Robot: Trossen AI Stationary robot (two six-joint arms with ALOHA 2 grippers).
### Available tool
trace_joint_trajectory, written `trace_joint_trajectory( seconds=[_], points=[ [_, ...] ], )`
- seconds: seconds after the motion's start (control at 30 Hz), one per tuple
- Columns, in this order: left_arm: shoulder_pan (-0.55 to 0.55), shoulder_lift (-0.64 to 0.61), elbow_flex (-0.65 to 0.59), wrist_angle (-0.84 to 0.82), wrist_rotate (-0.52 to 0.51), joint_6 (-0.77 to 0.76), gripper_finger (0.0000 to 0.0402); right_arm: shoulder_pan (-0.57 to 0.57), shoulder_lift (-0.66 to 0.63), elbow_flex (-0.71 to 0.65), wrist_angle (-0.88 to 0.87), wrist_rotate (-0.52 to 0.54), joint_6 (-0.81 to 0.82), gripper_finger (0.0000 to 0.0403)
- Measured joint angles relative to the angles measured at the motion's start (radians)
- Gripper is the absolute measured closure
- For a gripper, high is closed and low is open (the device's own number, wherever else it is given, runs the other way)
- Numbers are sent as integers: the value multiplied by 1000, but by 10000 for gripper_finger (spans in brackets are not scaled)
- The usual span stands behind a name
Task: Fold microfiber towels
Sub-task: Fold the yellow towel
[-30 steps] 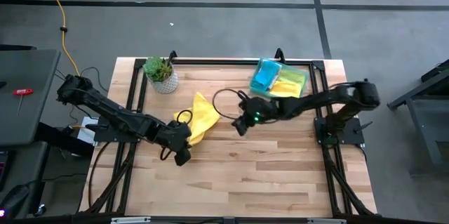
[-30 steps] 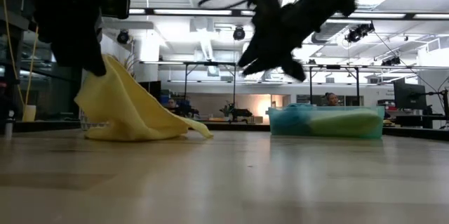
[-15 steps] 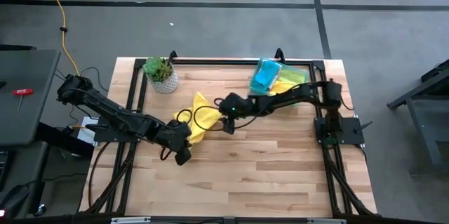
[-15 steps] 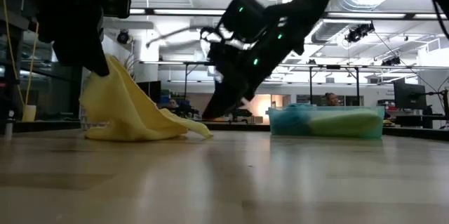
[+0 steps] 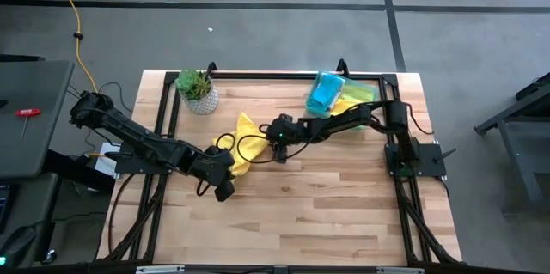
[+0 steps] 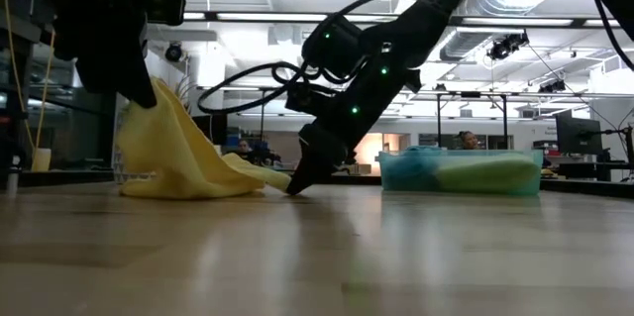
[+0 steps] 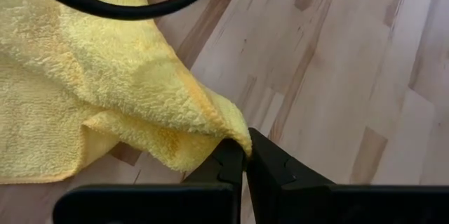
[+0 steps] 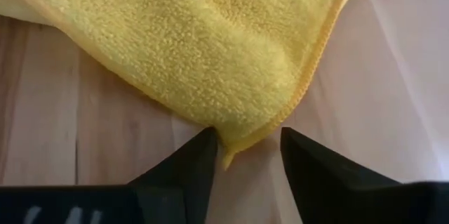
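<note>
Left claw (image 7: 244, 155): was clamped tight on a corner of the yellow towel (image 7: 91, 90), which was held raised off the table (image 5: 326, 214).
Left arm: was reached in low, bent at the elbow.
Right claw (image 8: 244, 155): was spread apart, fingers astride the towel's other corner, tips down at the wood.
Right arm: was stretched out long and sloped down.
Towel: was draped between both claws.
Tray (image 5: 342, 95): was set well behind the right claw, cloths inside.

No lettering, label, brand mark, number or sign can be read anywhere in these views.
</note>
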Motion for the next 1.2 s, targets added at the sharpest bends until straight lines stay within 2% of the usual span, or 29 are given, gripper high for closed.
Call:
trace_joint_trajectory(
  seconds=[0.17,0.4,0.53,0.63,0.77,0.97,1.2],
  points=[
    [0,0,0,0,-21,2,401,6,2,0,-8,-9,6,291],
    [0,0,0,0,-27,33,401,5,2,2,-58,-58,164,393],
    [9,-6,0,-23,-18,43,401,4,-37,-4,-116,-92,255,399],
    [47,-43,14,-112,16,83,401,-6,-109,-10,-235,-161,267,401],
    [129,-93,71,-272,15,217,401,-20,-256,-6,-361,-181,247,402],
    [316,-137,177,-336,1,514,401,-34,-483,-7,-443,-174,291,402],
    [578,-110,299,-359,-44,850,401,-103,-695,-6,-452,-44,342,403]
  ],
)
